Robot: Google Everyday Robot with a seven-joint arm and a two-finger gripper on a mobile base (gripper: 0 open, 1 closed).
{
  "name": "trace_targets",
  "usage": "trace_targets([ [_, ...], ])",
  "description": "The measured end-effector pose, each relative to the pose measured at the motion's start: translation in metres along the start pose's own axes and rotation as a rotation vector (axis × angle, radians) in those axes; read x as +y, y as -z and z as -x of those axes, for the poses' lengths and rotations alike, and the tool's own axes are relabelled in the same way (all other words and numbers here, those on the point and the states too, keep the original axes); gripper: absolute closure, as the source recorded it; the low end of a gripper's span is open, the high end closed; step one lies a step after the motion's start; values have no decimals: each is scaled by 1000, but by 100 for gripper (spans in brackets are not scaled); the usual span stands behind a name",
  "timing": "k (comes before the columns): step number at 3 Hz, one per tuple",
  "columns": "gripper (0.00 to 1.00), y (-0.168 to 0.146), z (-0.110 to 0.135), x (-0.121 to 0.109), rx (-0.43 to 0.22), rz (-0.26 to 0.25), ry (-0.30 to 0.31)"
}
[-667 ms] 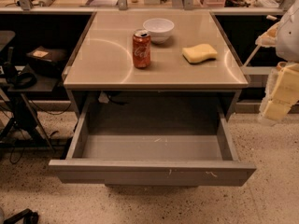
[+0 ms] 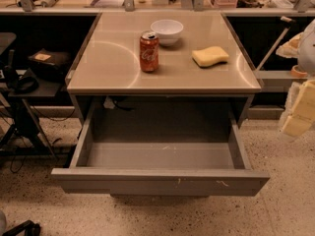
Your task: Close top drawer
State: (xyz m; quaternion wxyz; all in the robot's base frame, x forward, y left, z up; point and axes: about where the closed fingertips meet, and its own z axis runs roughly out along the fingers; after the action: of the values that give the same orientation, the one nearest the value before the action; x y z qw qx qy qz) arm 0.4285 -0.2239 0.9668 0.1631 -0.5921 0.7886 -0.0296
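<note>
The top drawer [image 2: 147, 182] is pulled far out from under the table top [image 2: 108, 68]. It is wide, shallow, grey and empty inside. Its flat front faces me and has small white scratch marks [image 2: 221, 183] right of centre. My gripper [image 2: 299, 116], cream coloured, hangs at the right edge of the view. It is beside the drawer's right side, above the level of the front and apart from it. It holds nothing that I can see.
On the table top stand a red soda can [image 2: 148, 51], a white bowl [image 2: 167, 31] and a yellow sponge [image 2: 210, 56]. A dark stand with gear and cables [image 2: 29, 82] is on the left. Speckled floor [image 2: 147, 215] lies in front of the drawer.
The gripper has sunk slightly at the right edge. The drawer stands open as before.
</note>
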Motion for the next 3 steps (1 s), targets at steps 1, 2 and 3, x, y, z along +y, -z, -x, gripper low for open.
trace_targets([
  [1,0,-10,-39,27,1,3,-80],
  [2,0,-20,-100,66,59,48,-191],
  [3,0,-20,-100,66,59,48,-191],
])
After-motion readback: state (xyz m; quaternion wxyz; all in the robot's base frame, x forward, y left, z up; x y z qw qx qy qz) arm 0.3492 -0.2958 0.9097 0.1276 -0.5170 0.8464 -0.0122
